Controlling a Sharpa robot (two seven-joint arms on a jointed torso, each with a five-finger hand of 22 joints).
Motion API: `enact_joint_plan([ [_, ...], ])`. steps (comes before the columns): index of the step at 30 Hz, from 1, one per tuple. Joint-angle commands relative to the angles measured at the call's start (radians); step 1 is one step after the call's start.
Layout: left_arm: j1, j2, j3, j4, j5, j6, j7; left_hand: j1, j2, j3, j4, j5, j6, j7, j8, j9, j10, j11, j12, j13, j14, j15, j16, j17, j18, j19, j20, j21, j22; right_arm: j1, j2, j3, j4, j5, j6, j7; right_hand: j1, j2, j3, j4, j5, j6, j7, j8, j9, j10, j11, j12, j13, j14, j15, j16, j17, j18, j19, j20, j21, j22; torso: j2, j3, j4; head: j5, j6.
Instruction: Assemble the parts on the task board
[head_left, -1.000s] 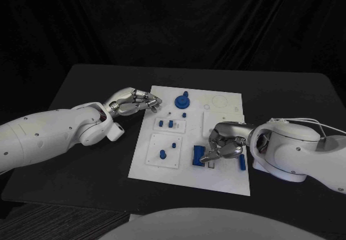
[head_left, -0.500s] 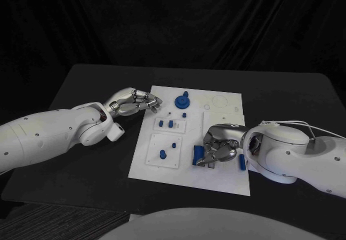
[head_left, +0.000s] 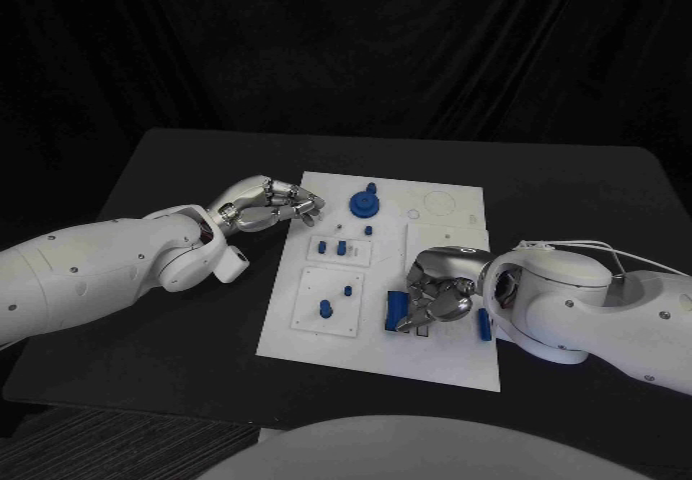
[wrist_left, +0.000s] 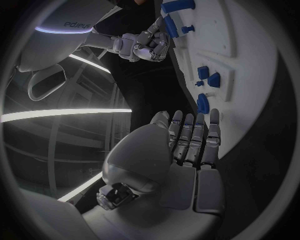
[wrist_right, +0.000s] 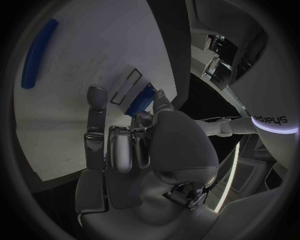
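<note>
Task board: the white task board (head_left: 368, 350) lies in the middle of my tabletop (head_left: 173, 330), its long side running away from me.

Target part: the blue block (head_left: 395, 311) stands on the near half of the board, just to the inner side of my right robot hand (head_left: 437, 296), touching or all but touching its fingertips.

Long axis: the block is taller than wide in the head view, so its length runs roughly along the board's long side; in the right wrist view it (wrist_right: 142, 98) shows as a slanted blue bar beside a dark-outlined rectangular slot.

Right robot hand: fingers curled down over the block; I judge they are closing on it, but my own palm hides the contact, so I cannot tell whether it is held.

Left robot hand: my left robot hand (head_left: 271, 206) hovers at the board's far left edge, fingers curled in, nothing visible in them, well apart from the block.

Nearer arm: the right, plainly.

Look of the part: solid deep blue, matt, straight-sided, rigid by my guess.

Other parts: a blue round piece (head_left: 365, 203) sits at the far end; a slim blue bar (head_left: 485, 325) lies just outside my right robot hand.
</note>
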Motion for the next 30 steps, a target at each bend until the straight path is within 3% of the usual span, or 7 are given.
enact_joint_plan([
  [1, -0.002, 0.002, 0.001, 0.001, 0.006, 0.011, 0.015, -0.003, -0.007, 0.007, 0.000, 0.006, 0.000, 0.008, 0.005, -0.001, 0.001, 0.003, 0.005, -0.001, 0.003, 0.003, 0.007, -0.002, 0.000, 0.009, -0.001, 0.004, 0.001, -0.004, 0.001, 0.000, -0.003, -0.008, 0.003, -0.028, 0.026, 0.013, -0.001, -0.014, -0.007, 0.011, 0.000, 0.003, 0.095, 0.105, -0.005, 0.004, 0.263, 0.070, -0.003, 0.001, 0.059, 0.011, 0.034, -0.001, 0.001, 0.010, 0.000, 0.0001, -0.0011, 0.003, 0.000],
  [12, -0.004, 0.003, 0.001, -0.001, 0.006, 0.012, 0.015, -0.003, -0.007, 0.009, 0.000, 0.006, -0.001, 0.008, 0.005, -0.002, 0.001, 0.004, 0.005, -0.001, 0.003, 0.004, 0.007, -0.002, 0.000, 0.009, -0.001, 0.004, 0.001, -0.006, 0.006, 0.000, -0.006, -0.008, 0.006, -0.031, 0.040, 0.018, -0.005, -0.029, -0.009, 0.012, 0.001, 0.003, 0.097, 0.105, -0.004, 0.004, 0.263, 0.070, -0.003, 0.001, 0.058, 0.012, 0.034, -0.001, -0.002, 0.010, 0.000, -0.0001, -0.0010, 0.003, 0.000],
  [20, -0.005, 0.002, 0.001, -0.001, 0.006, 0.014, 0.015, -0.003, -0.007, 0.009, 0.000, 0.006, -0.001, 0.008, 0.005, -0.002, 0.001, 0.004, 0.005, -0.001, 0.003, 0.004, 0.007, -0.002, 0.000, 0.009, -0.001, 0.004, 0.001, -0.006, 0.000, 0.000, -0.005, -0.008, 0.011, -0.027, 0.040, 0.009, -0.014, -0.034, -0.010, -0.007, 0.001, -0.020, 0.090, 0.105, -0.004, 0.004, 0.263, 0.071, -0.002, 0.003, 0.065, 0.012, 0.033, 0.000, -0.009, 0.009, 0.001, -0.0001, -0.0005, 0.005, 0.000],
  [25, -0.006, 0.001, 0.001, -0.001, 0.006, 0.014, 0.015, -0.003, -0.007, 0.009, 0.000, 0.006, -0.001, 0.008, 0.005, -0.002, 0.001, 0.004, 0.005, -0.001, 0.003, 0.004, 0.007, -0.002, 0.000, 0.009, -0.001, 0.004, 0.001, -0.006, -0.012, 0.000, -0.001, -0.008, 0.024, -0.026, 0.070, 0.003, -0.018, -0.056, -0.009, -0.014, 0.003, -0.032, 0.088, 0.105, -0.002, 0.004, 0.263, 0.073, -0.001, 0.008, 0.078, 0.013, 0.028, 0.001, -0.021, 0.007, 0.000, -0.0006, -0.0018, 0.006, 0.000],
  [28, -0.007, 0.001, 0.001, -0.001, 0.006, 0.015, 0.015, -0.003, -0.007, 0.009, 0.000, 0.006, -0.001, 0.008, 0.005, -0.002, 0.001, 0.004, 0.005, -0.001, 0.003, 0.004, 0.007, -0.002, 0.000, 0.009, -0.001, 0.004, 0.001, -0.006, -0.028, 0.000, 0.005, -0.008, 0.028, -0.022, 0.077, 0.003, -0.018, -0.060, -0.008, -0.031, 0.004, -0.051, 0.082, 0.105, -0.002, 0.004, 0.263, 0.073, 0.000, 0.008, 0.080, 0.014, 0.027, 0.001, -0.028, 0.005, 0.000, -0.0004, -0.0019, 0.006, 0.000],
  [30, -0.007, 0.000, 0.001, -0.001, 0.006, 0.015, 0.015, -0.003, -0.007, 0.009, 0.000, 0.006, -0.001, 0.008, 0.005, -0.002, 0.001, 0.004, 0.005, -0.001, 0.003, 0.004, 0.007, -0.002, 0.000, 0.009, -0.001, 0.004, 0.001, -0.005, -0.042, 0.000, 0.010, -0.006, 0.029, -0.012, 0.075, 0.005, -0.019, -0.059, -0.006, -0.062, 0.006, -0.087, 0.071, 0.105, 0.000, 0.004, 0.263, 0.071, 0.001, 0.005, 0.070, 0.015, 0.025, 0.002, -0.035, 0.004, 0.000, 0.0000, -0.0023, 0.006, 0.000],
])
